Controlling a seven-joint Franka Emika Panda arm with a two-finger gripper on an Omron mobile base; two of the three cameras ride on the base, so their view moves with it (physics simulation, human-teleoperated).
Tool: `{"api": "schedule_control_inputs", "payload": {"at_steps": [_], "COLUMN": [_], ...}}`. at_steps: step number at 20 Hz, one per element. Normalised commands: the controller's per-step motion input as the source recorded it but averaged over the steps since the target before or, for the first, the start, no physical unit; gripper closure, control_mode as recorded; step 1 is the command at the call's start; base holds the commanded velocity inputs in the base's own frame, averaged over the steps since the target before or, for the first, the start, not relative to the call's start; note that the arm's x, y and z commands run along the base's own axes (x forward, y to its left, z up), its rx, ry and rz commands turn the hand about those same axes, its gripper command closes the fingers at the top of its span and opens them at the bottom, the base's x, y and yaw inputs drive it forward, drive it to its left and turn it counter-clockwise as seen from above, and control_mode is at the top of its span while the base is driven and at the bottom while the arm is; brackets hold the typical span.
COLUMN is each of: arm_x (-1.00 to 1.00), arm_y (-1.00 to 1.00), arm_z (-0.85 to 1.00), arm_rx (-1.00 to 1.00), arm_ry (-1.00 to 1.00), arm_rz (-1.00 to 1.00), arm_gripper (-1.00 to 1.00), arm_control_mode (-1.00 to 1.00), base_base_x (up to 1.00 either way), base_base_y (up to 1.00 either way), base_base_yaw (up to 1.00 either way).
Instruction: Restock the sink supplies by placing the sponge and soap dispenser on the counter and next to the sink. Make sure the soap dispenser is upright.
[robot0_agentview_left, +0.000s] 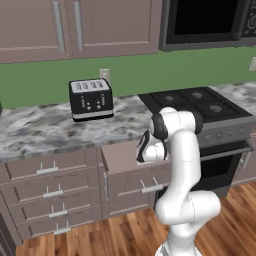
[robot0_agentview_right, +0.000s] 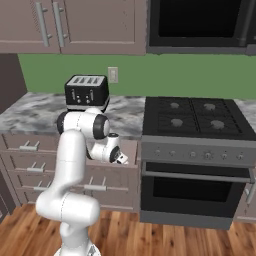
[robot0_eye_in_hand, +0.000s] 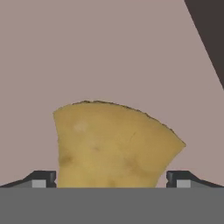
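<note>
The sponge (robot0_eye_in_hand: 111, 144), a yellowish-tan block with a ragged top edge, lies on the mauve floor of an open drawer (robot0_agentview_left: 120, 157), close under the hand. My gripper (robot0_eye_in_hand: 111, 179) is open, its two dark fingertips (robot0_eye_in_hand: 43, 178) standing either side of the sponge; a small gap shows at the right one. From the base cameras, the gripper (robot0_agentview_left: 141, 152) (robot0_agentview_right: 121, 159) reaches down into the drawer below the marbled counter (robot0_agentview_left: 40, 127). The soap dispenser and the sink are out of view.
A black toaster (robot0_agentview_left: 90, 98) (robot0_agentview_right: 87, 91) stands on the counter (robot0_agentview_right: 35, 112) behind the drawer. The black stove (robot0_agentview_left: 200, 107) (robot0_agentview_right: 192, 117) with its oven is just to the right. Upper cabinets and a microwave (robot0_agentview_left: 205, 22) hang overhead.
</note>
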Motion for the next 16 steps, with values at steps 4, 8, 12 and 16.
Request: {"api": "schedule_control_inputs", "payload": {"at_steps": [4, 8, 12, 16], "arm_x": [-1.00, -0.88, -0.25, 0.03], "arm_y": [0.01, 0.00, 0.00, 0.00], "arm_z": [-0.95, -0.24, 0.32, 0.98], "arm_rx": [-0.03, 0.00, 0.00, 0.00], "arm_ry": [-0.07, -0.09, -0.03, -0.01], "arm_rz": [0.02, 0.00, 0.00, 0.00], "arm_gripper": [1.00, 1.00, 1.00, 1.00], "arm_control_mode": [-1.00, -1.00, -1.00, -1.00], "base_base_x": [0.00, 0.00, 0.00, 0.00], "base_base_y": [0.00, 0.00, 0.00, 0.00], "base_base_yaw": [0.00, 0.00, 0.00, 0.00]}}
